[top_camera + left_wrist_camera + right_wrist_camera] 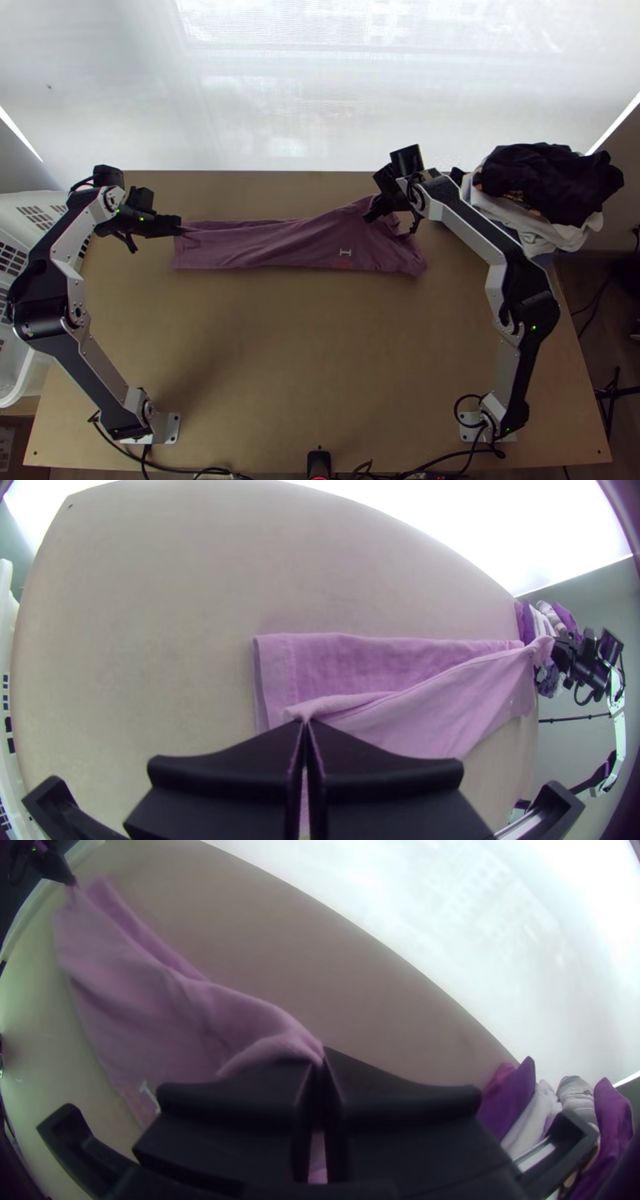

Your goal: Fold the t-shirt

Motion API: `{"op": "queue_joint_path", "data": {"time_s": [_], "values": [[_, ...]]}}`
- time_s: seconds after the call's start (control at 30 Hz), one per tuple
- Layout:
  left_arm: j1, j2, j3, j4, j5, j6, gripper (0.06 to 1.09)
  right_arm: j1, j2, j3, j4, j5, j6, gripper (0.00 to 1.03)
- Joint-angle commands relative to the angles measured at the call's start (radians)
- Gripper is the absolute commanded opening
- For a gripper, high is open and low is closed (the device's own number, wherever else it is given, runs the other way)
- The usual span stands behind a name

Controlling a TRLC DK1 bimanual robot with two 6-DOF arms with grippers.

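The mauve t-shirt (296, 246) lies as a long folded strip across the table's upper half. My left gripper (181, 227) is shut on its left end, near the hem. At the shirt's right part, my right gripper (373, 210) holds its upper edge, slightly raised, with a small light print just below. In the left wrist view, my left gripper (305, 723) pinches a fold of the shirt (427, 713) above the lower layer. In the right wrist view, my right gripper (321, 1060) is closed on a bunched bit of the shirt (167, 1013).
A pile of dark and white clothes (552, 188) stands at the table's upper right corner. A white basket (32, 376) is beside the left edge. Bare tabletop (280, 352) spreads between the arms' bases, with cables along the near edge.
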Motion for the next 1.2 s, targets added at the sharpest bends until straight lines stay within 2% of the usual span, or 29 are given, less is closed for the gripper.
{"op": "queue_joint_path", "data": {"time_s": [0.0,0.57,0.87,0.9,0.93,0.97,1.0,1.03,1.07,1.1,1.17], "values": [[0.007,0.011,0.003,0.014,-0.001,-0.002,0.09,-0.023,0.075,0.052,-0.01,-0.001,-0.012,0.03],[-0.024,0.106,0.136,0.005,-0.005,-0.027,0.09,-0.052,0.114,0.037,-0.01,-0.001,-0.008,0.03],[-0.035,0.164,0.126,0.003,-0.019,-0.027,0.09,-0.051,0.134,0.032,-0.012,-0.001,-0.002,0.03],[-0.033,0.164,0.123,0.009,-0.02,-0.027,0.12,-0.051,0.134,0.03,-0.012,-0.001,0.0,0.04],[-0.033,0.164,0.12,0.014,-0.02,-0.027,0.22,-0.049,0.134,0.027,-0.012,-0.001,0.003,0.12],[-0.032,0.163,0.12,0.016,-0.022,-0.028,0.44,-0.049,0.134,0.024,-0.012,-0.001,0.006,0.25],[-0.032,0.16,0.12,0.016,-0.024,-0.028,0.7,-0.048,0.132,0.02,-0.014,-0.001,0.011,0.41],[-0.032,0.154,0.12,0.016,-0.024,-0.028,0.92,-0.048,0.129,0.017,-0.015,-0.001,0.017,0.61],[-0.032,0.144,0.118,0.016,-0.024,-0.028,1.05,-0.048,0.126,0.014,-0.017,-0.001,0.02,0.82],[-0.032,0.129,0.113,0.014,-0.022,-0.03,1.04,-0.048,0.123,0.014,-0.021,-0.001,0.026,0.99],[-0.032,0.091,0.098,0.016,-0.022,-0.042,1.04,-0.046,0.103,0.011,-0.029,-0.001,0.037,0.99]]}}
